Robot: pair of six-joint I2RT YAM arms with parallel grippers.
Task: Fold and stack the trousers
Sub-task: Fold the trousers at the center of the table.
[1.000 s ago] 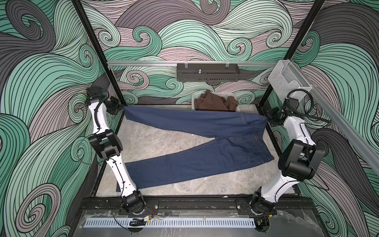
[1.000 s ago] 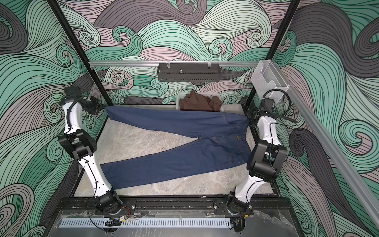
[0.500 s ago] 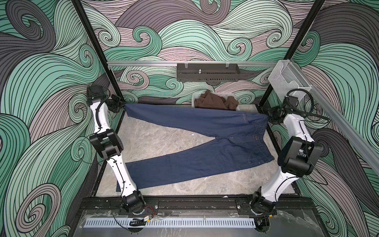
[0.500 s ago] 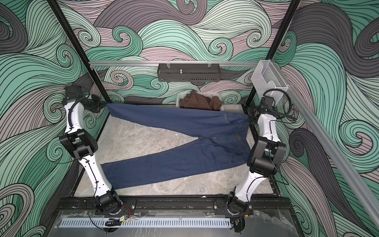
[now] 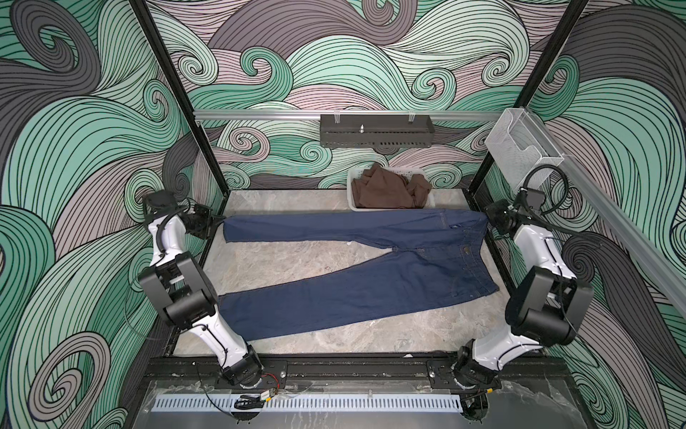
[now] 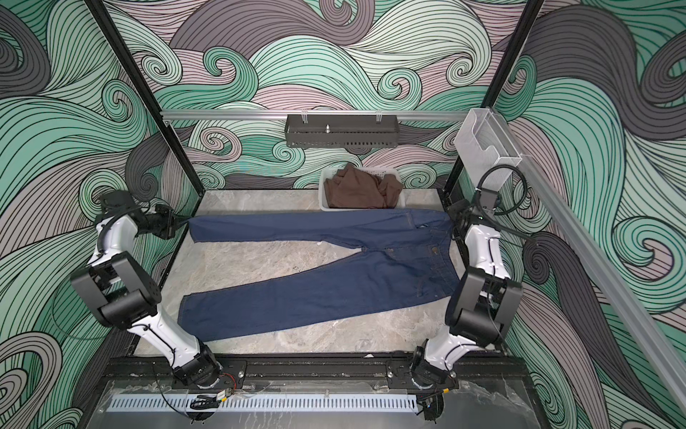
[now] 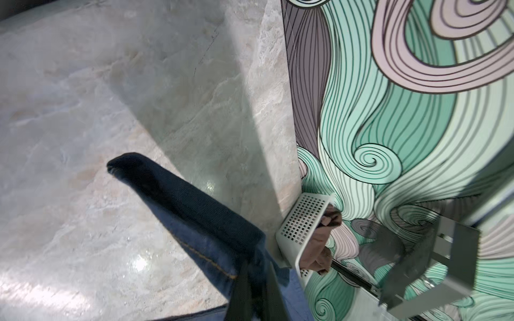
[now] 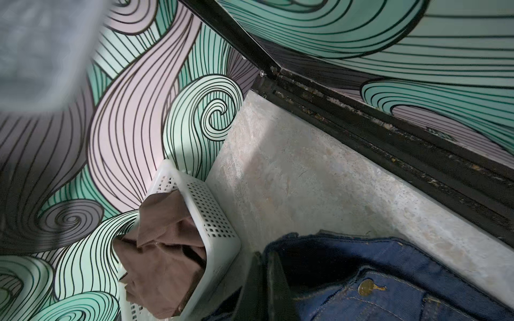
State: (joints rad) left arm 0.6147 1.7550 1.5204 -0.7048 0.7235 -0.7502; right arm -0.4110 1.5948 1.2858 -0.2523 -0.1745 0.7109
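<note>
The trousers are dark blue jeans spread on the marble table in a V, waist to the right, both legs running left. My left gripper is shut on the hem of the far leg and holds it just off the table; in the left wrist view the hem hangs from the gripper. My right gripper is shut on the far corner of the waistband, and the right wrist view shows the gripper beside the metal button.
A white perforated basket holding brown cloth stands at the back, just behind the far leg. A dark metal shelf hangs on the back rail, and a clear bin on the right post. Black frame posts border both sides.
Both grippers have drawn the far leg forward, away from the basket, its hem end most of all. The near leg has not moved.
</note>
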